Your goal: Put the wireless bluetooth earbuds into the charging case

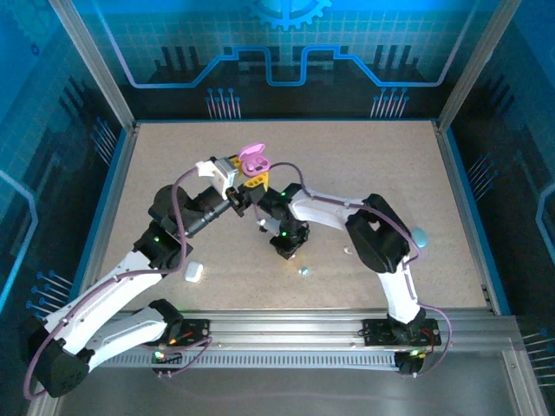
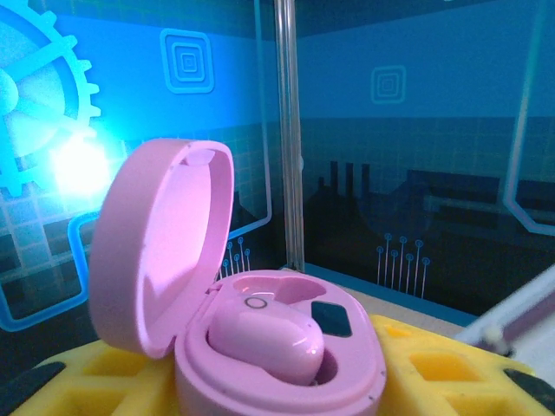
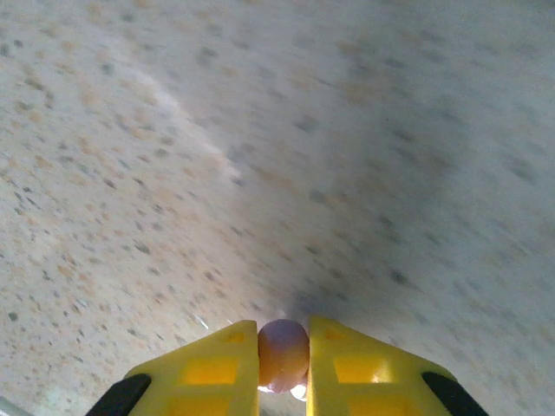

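Note:
A pink charging case is held up at the middle back of the table with its lid swung open. My left gripper is shut on the case, with a yellow finger on either side of it. One pink earbud sits in the near socket, and the socket behind it is empty. My right gripper is low over the table, shut on a small purple-pink earbud pinched between its yellow fingertips. From above, that gripper points down just in front of the case.
A white case lies on the speckled table by the left arm. A light blue case sits at the right, beside the right arm's elbow. A tiny blue bud lies near the front middle. Metal frame posts and blue walls surround the table.

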### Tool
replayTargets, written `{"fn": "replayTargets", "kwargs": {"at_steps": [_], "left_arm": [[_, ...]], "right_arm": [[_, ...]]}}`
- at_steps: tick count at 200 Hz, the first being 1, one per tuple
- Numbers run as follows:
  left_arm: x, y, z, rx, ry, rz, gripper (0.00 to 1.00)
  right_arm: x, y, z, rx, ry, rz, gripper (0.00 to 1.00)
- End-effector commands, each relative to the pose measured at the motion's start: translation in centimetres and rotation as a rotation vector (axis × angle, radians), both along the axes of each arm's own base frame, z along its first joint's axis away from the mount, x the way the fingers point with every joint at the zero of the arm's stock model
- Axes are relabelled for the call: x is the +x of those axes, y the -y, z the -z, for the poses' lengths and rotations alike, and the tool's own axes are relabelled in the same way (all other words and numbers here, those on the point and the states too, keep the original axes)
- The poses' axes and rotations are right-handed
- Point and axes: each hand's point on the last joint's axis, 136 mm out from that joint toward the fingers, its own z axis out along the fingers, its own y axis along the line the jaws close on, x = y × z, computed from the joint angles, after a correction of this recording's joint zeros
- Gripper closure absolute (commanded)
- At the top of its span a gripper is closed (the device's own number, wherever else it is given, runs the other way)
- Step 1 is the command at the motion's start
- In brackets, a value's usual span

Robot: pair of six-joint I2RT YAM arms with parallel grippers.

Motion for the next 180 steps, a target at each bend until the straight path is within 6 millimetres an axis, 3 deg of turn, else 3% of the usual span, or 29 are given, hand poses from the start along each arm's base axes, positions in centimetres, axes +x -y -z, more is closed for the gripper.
{"fn": "replayTargets", "kwargs": {"at_steps": [1, 30, 68, 90, 117, 149, 180], "left_arm": [[0.3, 0.2, -0.8, -0.02, 0.011, 0.009, 0.53], [1.7, 1.2, 1.8, 0.004, -0.043, 0.015, 0.53], [3.7, 2.9, 5.9, 0.009, -0.12, 0.038, 0.53], [4.3, 4.1, 8.1, 0.018, -0.138, 0.081, 0.54], [4.5, 5.6, 9.7, -0.005, -0.132, 0.154, 0.54], [4.1, 6.9, 10.3, -0.036, -0.09, 0.24, 0.55], [3.9, 7.6, 10.6, -0.049, -0.059, 0.289, 0.56]], "right_arm": [[2.0, 1.0, -4.2, 0.168, 0.021, 0.2, 0.84], [3.9, 3.1, -8.8, 0.411, 0.0, 0.408, 0.83], [5.8, 6.2, -16.4, 0.723, 0.017, 0.589, 0.83], [6.2, 7.8, -21.2, 0.872, 0.042, 0.623, 0.82], [5.4, 7.8, -25.9, 0.991, 0.049, 0.574, 0.81], [4.4, 7.1, -29.3, 1.061, 0.061, 0.509, 0.8], [4.2, 6.3, -29.9, 1.074, 0.069, 0.473, 0.8]]}}
